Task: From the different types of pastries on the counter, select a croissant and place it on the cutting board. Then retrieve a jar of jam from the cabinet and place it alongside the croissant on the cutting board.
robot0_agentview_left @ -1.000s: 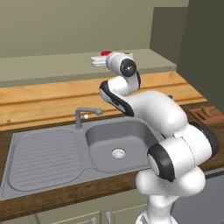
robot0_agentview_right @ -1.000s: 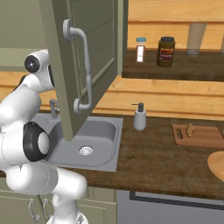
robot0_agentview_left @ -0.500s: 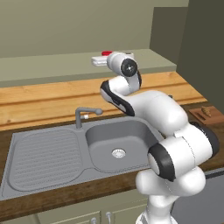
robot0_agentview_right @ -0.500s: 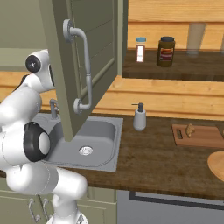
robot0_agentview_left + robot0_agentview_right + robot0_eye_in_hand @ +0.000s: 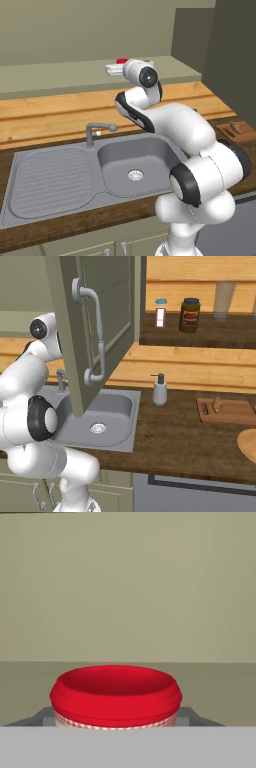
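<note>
The jar of jam [image 5: 116, 694], squat and red with a pale checked band, stands between my grey fingers [image 5: 44, 716] in the hand view. In the left base view my gripper [image 5: 115, 67] reaches into the cabinet [image 5: 60, 75], shut on the jar of jam [image 5: 122, 61] just above the cabinet floor. The cabinet's grey-green door [image 5: 107, 316] hangs open. The croissant [image 5: 217, 404] lies on the cutting board [image 5: 232, 413] on the counter [image 5: 185, 441] at the right. The croissant [image 5: 236, 128] and the cutting board [image 5: 246, 136] sit at the right edge of the left base view.
A grey sink [image 5: 132, 162] with a faucet [image 5: 95, 131] lies below the arm. A soap dispenser [image 5: 159, 391] stands right of the sink. A dark brown jar [image 5: 189, 315] and a small bottle [image 5: 160, 312] stand on the wall shelf. A round wooden plate [image 5: 248, 445] sits at the far right.
</note>
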### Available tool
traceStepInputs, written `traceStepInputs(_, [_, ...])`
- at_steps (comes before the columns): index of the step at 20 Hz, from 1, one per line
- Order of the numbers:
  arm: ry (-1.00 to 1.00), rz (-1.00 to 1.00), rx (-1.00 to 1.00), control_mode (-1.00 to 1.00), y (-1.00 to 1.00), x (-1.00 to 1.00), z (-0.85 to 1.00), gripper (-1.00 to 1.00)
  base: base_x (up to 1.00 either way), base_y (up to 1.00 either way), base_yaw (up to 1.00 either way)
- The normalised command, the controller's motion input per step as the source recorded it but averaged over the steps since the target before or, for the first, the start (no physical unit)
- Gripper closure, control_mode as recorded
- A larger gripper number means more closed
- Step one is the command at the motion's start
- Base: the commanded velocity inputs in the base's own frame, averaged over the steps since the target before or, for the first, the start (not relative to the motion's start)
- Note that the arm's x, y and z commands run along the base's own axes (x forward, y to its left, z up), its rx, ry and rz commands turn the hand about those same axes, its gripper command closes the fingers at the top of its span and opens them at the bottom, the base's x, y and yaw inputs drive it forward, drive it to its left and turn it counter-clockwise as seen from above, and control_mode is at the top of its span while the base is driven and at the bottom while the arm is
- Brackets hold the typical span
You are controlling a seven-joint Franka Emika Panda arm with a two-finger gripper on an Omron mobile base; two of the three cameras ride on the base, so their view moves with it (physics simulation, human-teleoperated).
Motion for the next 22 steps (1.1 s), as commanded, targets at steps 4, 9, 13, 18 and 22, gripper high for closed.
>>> traceStepInputs(4, [0.00,0.00,0.00,-1.00,0.00,-0.05,0.08,1.00,0.00,0.00,0.00])
traceStepInputs(9, [0.00,0.00,0.00,-1.00,0.00,-0.07,0.07,1.00,0.00,0.00,0.00])
traceStepInputs(13, [0.02,0.00,-0.01,-1.00,0.00,-0.08,0.12,1.00,0.00,0.00,0.00])
traceStepInputs(18, [-0.04,0.00,0.00,-1.00,-0.01,-0.49,0.44,1.00,0.00,0.00,0.00])
traceStepInputs(22, [-0.09,0.00,0.00,-1.00,-0.05,-0.85,0.60,1.00,0.00,0.00,0.00])
